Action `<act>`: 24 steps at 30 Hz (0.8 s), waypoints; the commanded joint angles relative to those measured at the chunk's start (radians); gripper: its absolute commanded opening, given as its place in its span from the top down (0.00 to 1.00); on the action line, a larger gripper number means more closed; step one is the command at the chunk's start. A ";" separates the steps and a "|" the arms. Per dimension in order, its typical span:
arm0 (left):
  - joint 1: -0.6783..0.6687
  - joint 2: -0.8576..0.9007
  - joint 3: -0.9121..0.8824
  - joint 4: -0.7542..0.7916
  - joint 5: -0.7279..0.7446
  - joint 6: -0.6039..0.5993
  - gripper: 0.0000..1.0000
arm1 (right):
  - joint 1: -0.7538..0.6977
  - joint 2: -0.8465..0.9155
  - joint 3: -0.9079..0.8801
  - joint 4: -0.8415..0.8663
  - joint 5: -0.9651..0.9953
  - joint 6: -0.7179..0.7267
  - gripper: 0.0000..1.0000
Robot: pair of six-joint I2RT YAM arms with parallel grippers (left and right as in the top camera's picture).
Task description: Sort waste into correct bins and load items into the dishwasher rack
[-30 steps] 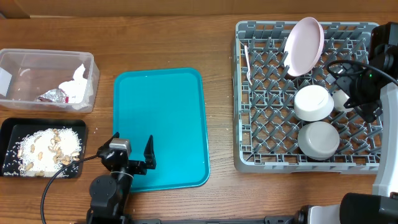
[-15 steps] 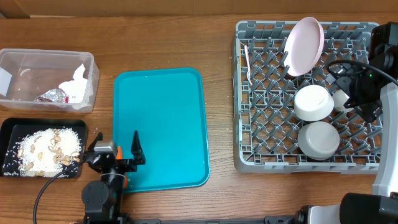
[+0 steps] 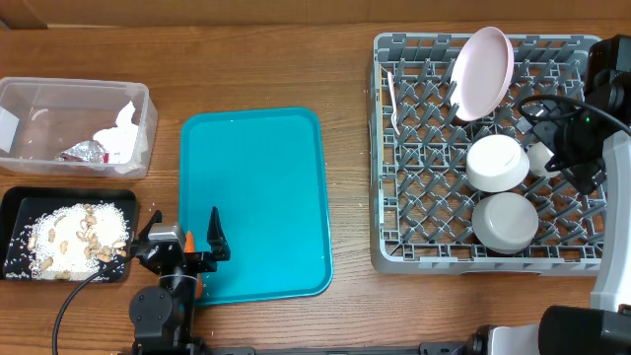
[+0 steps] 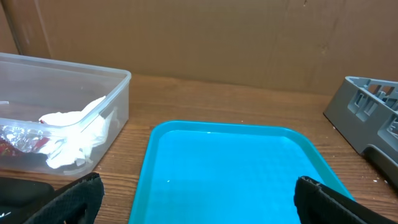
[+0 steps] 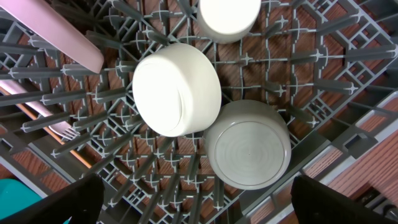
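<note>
Left gripper (image 3: 182, 232) has shifted leftward beside black tray (image 3: 20, 197), jaws spread, empty; right gripper (image 5: 196, 186) likewise released above dishwasher rack (image 3: 444, 258). Inverted bowls (image 3: 497, 163) there look rigid, glossy, slippery: best pinched at the rim.

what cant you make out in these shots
- Small cup: overhead, partly hidden by the right arm; right wrist, cut by the top edge.
- Foil wrapper: left wrist, cut by the left edge, blurred behind the tub wall.
- Fork: right wrist, behind rack pegs, cut by the left edge.
</note>
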 commanded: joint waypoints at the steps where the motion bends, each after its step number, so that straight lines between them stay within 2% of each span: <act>1: -0.001 -0.011 -0.011 0.001 -0.012 0.019 0.00 | -0.003 -0.003 -0.001 0.004 -0.002 -0.002 0.00; 19: -0.001 -0.011 -0.011 0.001 -0.011 0.019 0.00 | -0.002 -0.003 -0.001 0.005 -0.002 -0.002 0.00; 24: -0.001 -0.011 -0.011 0.001 -0.010 0.019 0.00 | -0.002 -0.079 -0.001 0.011 -0.002 -0.002 0.00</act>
